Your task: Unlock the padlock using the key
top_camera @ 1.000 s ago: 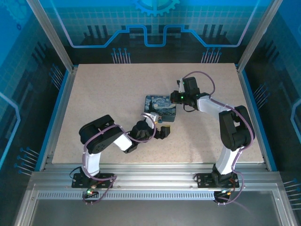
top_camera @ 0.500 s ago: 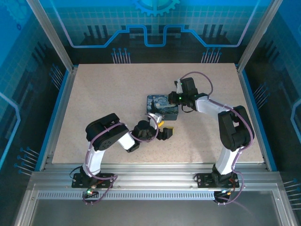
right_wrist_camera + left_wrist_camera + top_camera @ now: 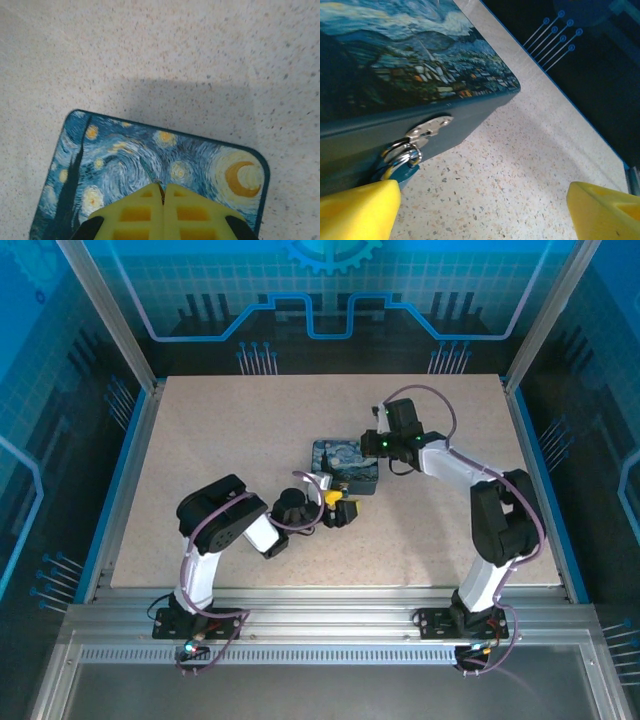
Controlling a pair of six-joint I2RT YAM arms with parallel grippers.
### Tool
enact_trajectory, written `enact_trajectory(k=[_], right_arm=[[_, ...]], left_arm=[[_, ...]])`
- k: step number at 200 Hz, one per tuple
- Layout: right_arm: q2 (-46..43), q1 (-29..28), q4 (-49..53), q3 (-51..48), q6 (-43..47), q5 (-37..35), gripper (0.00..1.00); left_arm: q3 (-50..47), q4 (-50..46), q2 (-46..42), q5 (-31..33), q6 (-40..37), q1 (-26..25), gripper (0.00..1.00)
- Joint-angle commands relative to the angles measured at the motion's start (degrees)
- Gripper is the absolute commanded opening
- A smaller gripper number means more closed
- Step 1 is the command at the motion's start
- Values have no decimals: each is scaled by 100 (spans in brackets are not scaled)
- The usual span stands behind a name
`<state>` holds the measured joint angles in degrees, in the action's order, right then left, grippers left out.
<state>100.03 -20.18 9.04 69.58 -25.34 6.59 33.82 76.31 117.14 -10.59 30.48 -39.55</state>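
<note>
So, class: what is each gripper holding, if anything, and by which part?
Right gripper pinches a thin dark sliver, apparently the key, between its pad tips. Left gripper holds nothing.

speckled beige tabletop (image 3: 220, 460), blue circuit-patterned walls (image 3: 330, 290), aluminium frame rails (image 3: 320, 625)

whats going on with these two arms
Two arms are working on a starry-night box. The left gripper is open, low at the box's front, facing the padlock that hangs from the clasp, not touching it. The right gripper is shut above the lid, with what looks like the thin key pinched between its pads. The key is not yet at the padlock.
</note>
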Motion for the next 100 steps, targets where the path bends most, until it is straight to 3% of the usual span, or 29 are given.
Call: enact_trajectory(k=[1,39,100], right_arm=[[-250,90,442,312,179,-454,0],[-184,253,790,450,71,-1095,0],[352,366,729,602,-95,-1116,0]], left_arm=[[-67,239,-88,-248,348,104,88],[-80,-77,-248,-91,218,117,89],[-247,-515,-580,237,-176,89,94]])
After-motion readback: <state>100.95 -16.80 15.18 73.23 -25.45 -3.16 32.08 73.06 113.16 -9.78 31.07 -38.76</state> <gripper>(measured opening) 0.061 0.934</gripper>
